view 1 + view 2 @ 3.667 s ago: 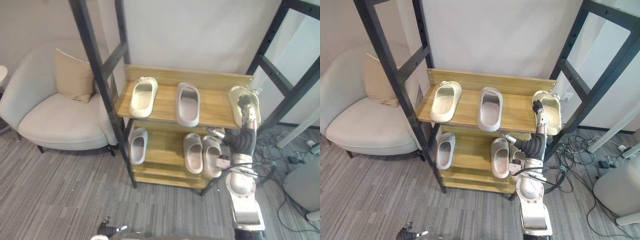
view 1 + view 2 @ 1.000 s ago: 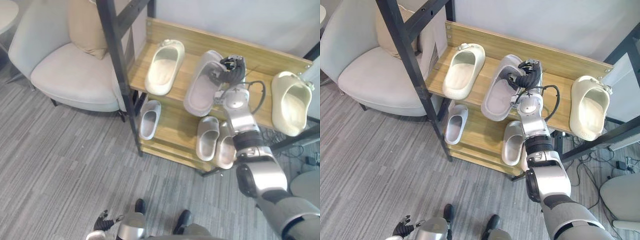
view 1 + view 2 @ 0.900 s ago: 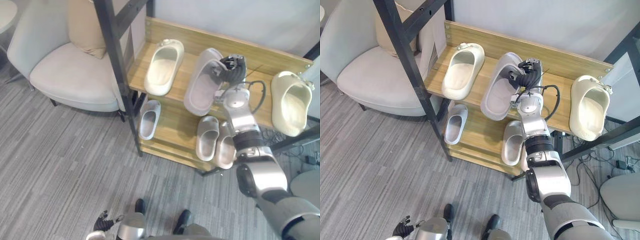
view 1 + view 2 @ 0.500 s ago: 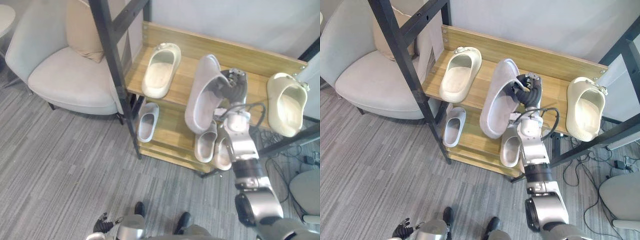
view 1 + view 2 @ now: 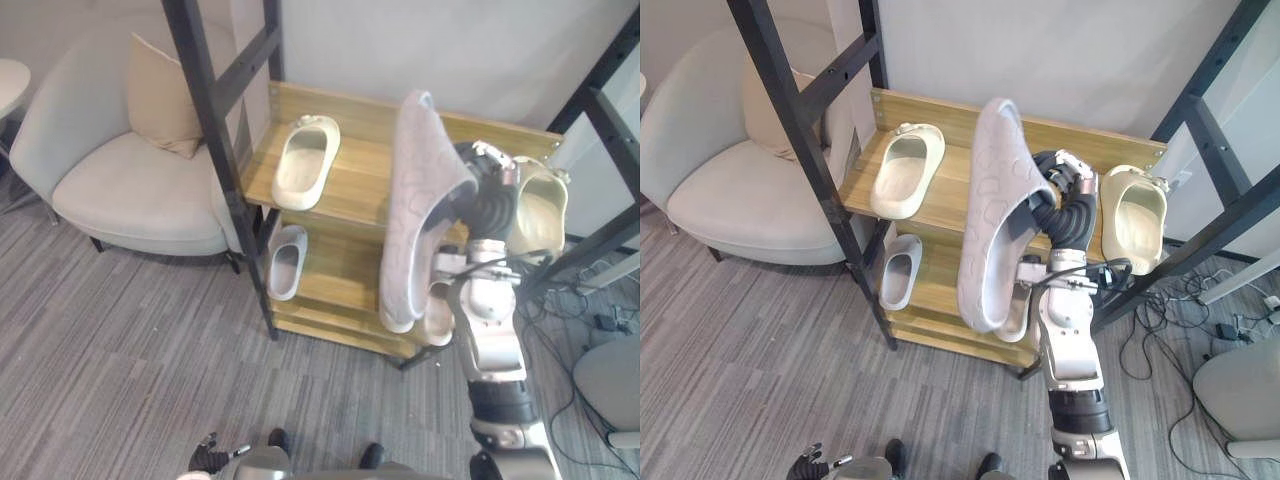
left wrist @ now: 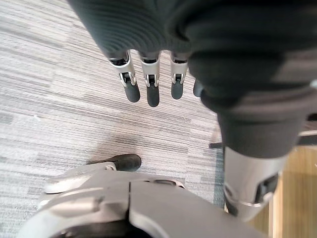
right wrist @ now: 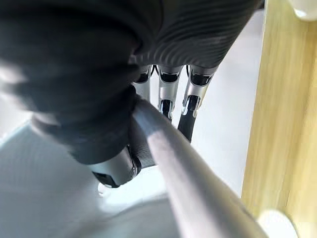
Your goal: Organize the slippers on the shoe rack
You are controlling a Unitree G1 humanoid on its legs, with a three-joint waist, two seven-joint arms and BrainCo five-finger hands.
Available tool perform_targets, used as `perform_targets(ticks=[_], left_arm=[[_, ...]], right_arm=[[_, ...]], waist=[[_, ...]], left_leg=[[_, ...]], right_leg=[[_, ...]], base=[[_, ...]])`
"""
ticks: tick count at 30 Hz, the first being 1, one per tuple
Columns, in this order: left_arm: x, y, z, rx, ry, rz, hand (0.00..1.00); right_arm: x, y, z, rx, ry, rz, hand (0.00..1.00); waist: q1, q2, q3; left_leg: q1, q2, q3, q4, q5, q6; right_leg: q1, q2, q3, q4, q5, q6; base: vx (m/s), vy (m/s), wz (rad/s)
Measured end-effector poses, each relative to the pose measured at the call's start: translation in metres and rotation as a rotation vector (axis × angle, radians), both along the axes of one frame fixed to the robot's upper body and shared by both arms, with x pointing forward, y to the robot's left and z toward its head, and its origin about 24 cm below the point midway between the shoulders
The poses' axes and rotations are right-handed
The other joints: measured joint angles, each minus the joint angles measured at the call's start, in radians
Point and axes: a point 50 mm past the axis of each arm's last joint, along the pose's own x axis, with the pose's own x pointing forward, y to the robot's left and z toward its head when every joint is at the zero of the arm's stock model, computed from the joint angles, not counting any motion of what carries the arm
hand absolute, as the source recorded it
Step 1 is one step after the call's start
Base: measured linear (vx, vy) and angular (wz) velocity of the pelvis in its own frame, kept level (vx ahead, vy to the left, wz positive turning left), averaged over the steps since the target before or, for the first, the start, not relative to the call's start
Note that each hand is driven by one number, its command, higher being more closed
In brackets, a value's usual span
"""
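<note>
1. Right hand (image 5: 1068,205): closed on the grey slipper (image 5: 992,215). My fingers (image 7: 190,106) curl over one side edge of it and my thumb presses from the other side, a pinch on the rim. In my judgement, this grip is why the slipper stands nearly on end, with one end high above my hand, the other hanging low, and the patterned outer side facing my head cameras.

2. Position of the slipper: in the air in front of the shoe rack (image 5: 940,112) and clear of both shelves. I judge that holding it clear lets it travel without dragging across the boards or knocking its neighbours.

3. Rack contents:
- Top shelf: one cream slipper (image 5: 902,168) at the left end and a second cream slipper (image 5: 1135,218) at the right end, well apart, with bare wood between them.
- Lower shelf: a small grey slipper (image 5: 898,272) at the left, and more light slippers (image 5: 438,312) mostly hidden behind the one I hold.
With the grey one out, the two cream ones could probably be set side by side.

4. Left hand (image 6: 147,84): idle, its fingers relaxed and holding nothing, hanging over the carpet (image 6: 59,99).

5. View differences: the head views show the full rack layout and the slipper's attitude, but my finger contact is largely hidden. The right wrist view shows that contact on the rim at close range, with the shelf wood beyond.
</note>
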Motion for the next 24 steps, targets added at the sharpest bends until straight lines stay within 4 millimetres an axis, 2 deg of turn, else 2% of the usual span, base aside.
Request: perform_targets(ticks=[3,6,11,13,15,16,17,19,20,22,24], left_arm=[[0.000,-0.001,0.000,0.000,0.002,-0.018,0.00],[-0.002,-0.003,-0.002,-0.004,0.017,-0.027,0.00],[-0.005,-0.009,-0.004,-0.016,0.034,-0.051,0.00],[-0.005,-0.011,-0.004,-0.021,0.035,-0.053,0.00],[-0.004,-0.011,-0.004,-0.026,0.031,-0.056,0.00],[-0.001,-0.011,-0.004,-0.027,0.023,-0.056,0.00],[0.004,-0.012,-0.003,-0.028,0.006,-0.060,0.00],[0.017,-0.017,-0.001,-0.045,-0.031,-0.070,0.00],[0.023,-0.019,0.001,-0.058,-0.049,-0.080,0.00],[0.034,-0.021,0.004,-0.072,-0.088,-0.074,0.00],[0.044,-0.020,0.008,-0.082,-0.127,-0.052,0.00]], right_arm=[[-0.007,0.008,-0.020,-0.013,0.078,0.076,1.00],[-0.023,0.018,-0.050,-0.036,0.201,0.164,1.00],[-0.041,0.029,-0.110,-0.064,0.472,0.267,1.00],[-0.044,0.027,-0.134,-0.072,0.588,0.274,1.00],[-0.046,0.026,-0.156,-0.083,0.695,0.273,1.00],[-0.046,0.025,-0.160,-0.084,0.714,0.267,1.00],[-0.043,0.024,-0.163,-0.090,0.728,0.256,1.00],[-0.031,0.019,-0.160,-0.120,0.722,0.232,1.00],[-0.018,0.015,-0.154,-0.145,0.700,0.212,1.00],[0.002,0.013,-0.138,-0.192,0.639,0.168,1.00],[0.023,0.007,-0.114,-0.227,0.556,0.112,1.00]], waist=[[-0.002,0.004,-0.002],[-0.004,0.018,-0.011],[-0.008,0.046,-0.032],[-0.008,0.053,-0.034],[-0.006,0.059,-0.042],[-0.006,0.056,-0.039],[-0.006,0.062,-0.021],[-0.006,0.087,0.012],[-0.006,0.103,0.044],[-0.006,0.117,0.084],[-0.001,0.111,0.128]], left_leg=[[0.014,0.000,0.002,0.000,-0.001,0.000],[0.022,-0.002,-0.002,0.000,-0.001,0.000],[0.017,-0.002,-0.006,-0.001,-0.010,-0.008],[0.013,-0.001,-0.007,-0.004,-0.016,-0.006],[-0.038,0.003,-0.008,0.037,-0.032,-0.003],[-0.075,0.005,-0.012,0.092,-0.053,-0.005],[-0.143,0.012,-0.022,0.214,-0.089,0.002],[-0.257,0.038,-0.026,0.406,-0.164,0.006],[-0.316,0.054,-0.034,0.506,-0.198,0.010],[-0.403,0.071,-0.056,0.615,-0.251,0.009],[-0.497,0.078,-0.071,0.723,-0.296,0.013]], right_leg=[[0.011,0.000,0.002,0.002,0.000,0.000],[0.023,-0.001,-0.001,-0.001,-0.001,0.002],[0.022,-0.003,-0.009,-0.001,-0.007,0.010],[0.018,-0.003,-0.011,0.007,-0.026,0.010],[-0.044,-0.017,-0.012,0.077,-0.059,0.006],[-0.070,-0.027,-0.012,0.114,-0.070,0.000],[-0.112,-0.044,-0.015,0.183,-0.083,-0.001],[-0.174,-0.055,-0.020,0.286,-0.127,-0.006],[-0.210,-0.062,-0.023,0.357,-0.156,-0.008],[-0.281,-0.077,-0.035,0.469,-0.207,-0.014],[-0.374,-0.109,-0.037,0.599,-0.269,-0.015]], base=[[-0.04,-0.014,-0.03],[-0.04,-0.021,0.04],[0.00,-0.003,0.01],[-0.04,-0.028,0.01],[-0.01,-0.023,0.06],[0.01,-0.036,0.17],[-0.01,-0.041,0.18],[-0.03,-0.008,0.19],[-0.07,0.025,0.21],[-0.11,0.022,0.27],[-0.18,-0.006,0.23]])
